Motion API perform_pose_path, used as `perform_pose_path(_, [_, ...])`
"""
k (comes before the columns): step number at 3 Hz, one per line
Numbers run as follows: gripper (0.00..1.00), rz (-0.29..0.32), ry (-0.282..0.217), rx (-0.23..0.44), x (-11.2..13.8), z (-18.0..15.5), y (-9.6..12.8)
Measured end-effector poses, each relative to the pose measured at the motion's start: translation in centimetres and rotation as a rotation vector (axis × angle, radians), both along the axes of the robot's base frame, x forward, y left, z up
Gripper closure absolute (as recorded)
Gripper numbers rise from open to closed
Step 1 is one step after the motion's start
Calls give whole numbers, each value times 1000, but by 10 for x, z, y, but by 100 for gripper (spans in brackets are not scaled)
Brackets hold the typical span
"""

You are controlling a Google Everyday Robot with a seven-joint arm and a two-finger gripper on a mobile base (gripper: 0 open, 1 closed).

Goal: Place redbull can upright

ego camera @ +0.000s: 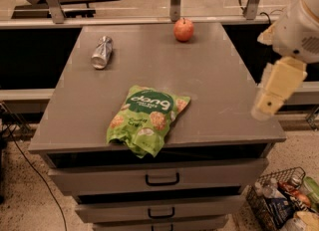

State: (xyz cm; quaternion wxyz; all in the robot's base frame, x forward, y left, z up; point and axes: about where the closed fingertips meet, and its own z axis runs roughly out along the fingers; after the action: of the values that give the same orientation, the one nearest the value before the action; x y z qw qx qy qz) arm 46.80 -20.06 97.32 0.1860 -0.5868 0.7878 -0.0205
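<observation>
Position of the redbull can [102, 52] is seen at the far left of the grey tabletop [219, 80], where it is laid on its side, not upright. Its long axis is turned roughly from near to far, with a slight lean of the far end to the right, and one round end is faced toward the near side. Bare tabletop is seen all around it.

A red apple [183, 30] is stood at the far edge, right of the middle and well apart from the can. A green snack bag [147, 118] is laid flat near the middle of the near edge, and its lowest corner is hung just over that edge. The bag is kept apart from both the can and the apple.

At the right side the white arm [301, 26] is brought in from the upper corner, and the cream-coloured gripper [266, 104] is hung from it, pointed down and a little to the left, over the near right part of the tabletop beside its right edge. Whether the gripper is set wide or narrow cannot be told. It is held well apart from the can, with the whole width of the top between them.

Below the top, drawers [162, 179] with dark handles are stacked. On the floor at the near right a wire basket [271, 202] is filled with packaged goods.
</observation>
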Motion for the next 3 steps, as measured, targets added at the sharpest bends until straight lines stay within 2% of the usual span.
perform_pose_path(1, [0,-50,-9,107,59,-13,31])
perform_pose_path(2, [0,-122,3,229,116,-23,61])
perform_pose_path(3, [0,-151,27,310,157,-26,89])
